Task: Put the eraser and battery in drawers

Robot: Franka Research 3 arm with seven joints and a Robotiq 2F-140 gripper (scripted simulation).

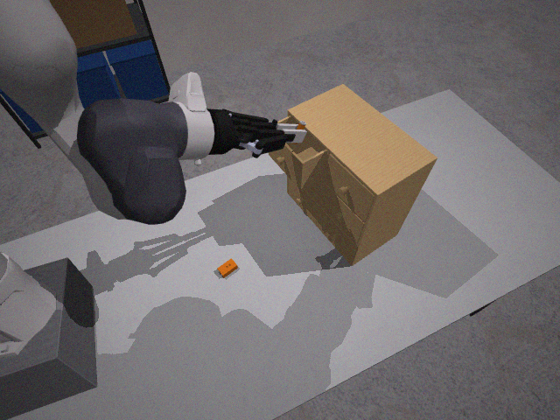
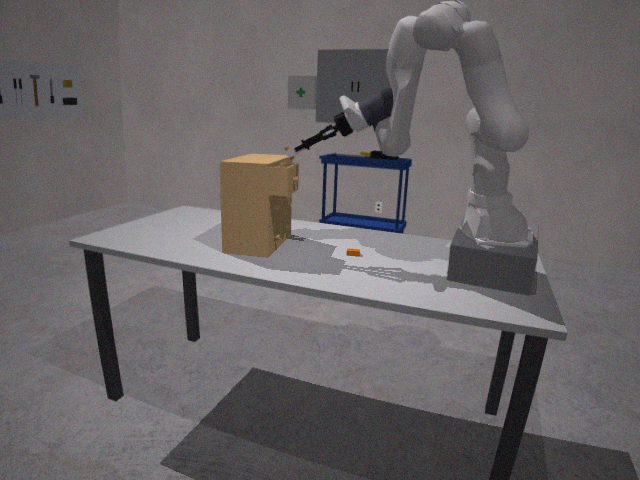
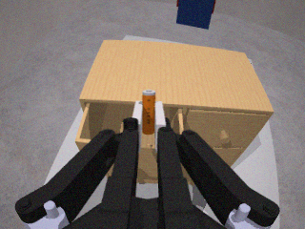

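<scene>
In the top view, right of centre, the tool (image 1: 298, 130) (image 2: 292, 152) (image 3: 149, 112) grips the orange, cylindrical AA battery (image 1: 301, 126) (image 2: 286, 148) (image 3: 149, 109) above the open left top drawer (image 1: 312, 157) (image 2: 292, 179) (image 3: 84, 142) of the wood-grained, boxy chest (image 1: 361, 136) (image 2: 245, 206) (image 3: 172, 72). A small orange block (image 1: 227, 267) (image 2: 353, 252) lies low centre on the smooth grey table (image 1: 497, 217) (image 2: 413, 299) (image 3: 262, 167), well apart from its edges.

The exterior view, left of centre, shows the battery tilted near the chest's top front edge.

In the wrist view, the battery's long axis runs up the frame, silvery end uppermost; open drawer space shows left of the fingers.

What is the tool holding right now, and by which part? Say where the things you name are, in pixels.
The tool (image 1: 302, 129) (image 2: 292, 153) (image 3: 149, 112) holds the orange battery (image 3: 149, 112) by its lower part; its silver-capped end sticks up beyond the fingertips.
</scene>
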